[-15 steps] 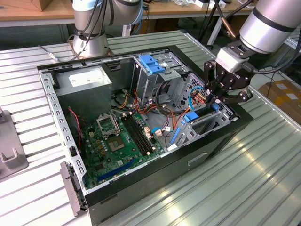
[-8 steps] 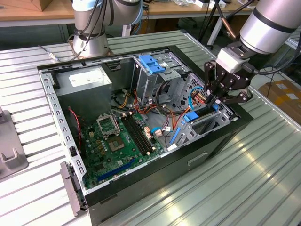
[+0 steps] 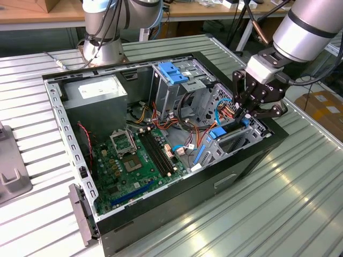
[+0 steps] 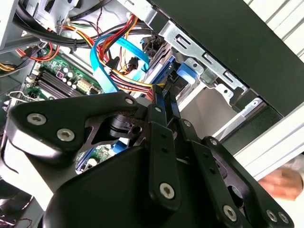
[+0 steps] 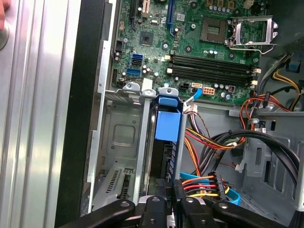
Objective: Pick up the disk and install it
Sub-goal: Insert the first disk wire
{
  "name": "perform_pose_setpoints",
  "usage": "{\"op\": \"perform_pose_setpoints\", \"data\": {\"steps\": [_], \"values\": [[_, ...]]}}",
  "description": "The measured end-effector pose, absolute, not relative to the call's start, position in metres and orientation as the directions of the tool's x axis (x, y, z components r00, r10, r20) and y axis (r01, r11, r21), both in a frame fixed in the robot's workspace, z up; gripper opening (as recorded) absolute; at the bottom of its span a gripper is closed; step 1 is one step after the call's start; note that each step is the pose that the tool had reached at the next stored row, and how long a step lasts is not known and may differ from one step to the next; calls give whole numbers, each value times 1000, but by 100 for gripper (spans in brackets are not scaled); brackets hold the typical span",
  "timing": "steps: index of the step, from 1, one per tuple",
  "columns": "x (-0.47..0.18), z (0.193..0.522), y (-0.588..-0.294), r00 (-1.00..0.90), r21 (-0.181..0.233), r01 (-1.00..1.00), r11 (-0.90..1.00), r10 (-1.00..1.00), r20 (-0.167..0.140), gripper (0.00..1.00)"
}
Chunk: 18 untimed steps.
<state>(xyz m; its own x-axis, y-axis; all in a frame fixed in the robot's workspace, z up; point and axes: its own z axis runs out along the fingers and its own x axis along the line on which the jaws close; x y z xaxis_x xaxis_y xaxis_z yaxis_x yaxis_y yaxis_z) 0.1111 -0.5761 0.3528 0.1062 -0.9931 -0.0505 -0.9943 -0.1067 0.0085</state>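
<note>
End effector [image 3: 248, 114] pinched on disk [image 5: 168, 127] end; disk upright on edge inside drive bay [image 5: 118, 137].

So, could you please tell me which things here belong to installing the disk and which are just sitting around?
Part of the job:
- the disk, on edge in the drive bay
- the gripper, closed on it

Just there:
- motherboard
- power supply
- coloured cables
- blue bracket on the cage
</note>
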Motion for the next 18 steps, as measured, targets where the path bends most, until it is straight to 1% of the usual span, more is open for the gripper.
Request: {"op": "perform_pose_setpoints", "data": {"steps": [9, 12, 18], "values": [[109, 352, -577, 103, 9, -995, -104, -993, -49, 18], [109, 350, -577, 64, 9, -998, -64, -997, -48, 18], [108, 349, -577, 58, 9, -998, -59, -997, -48, 18]]}}
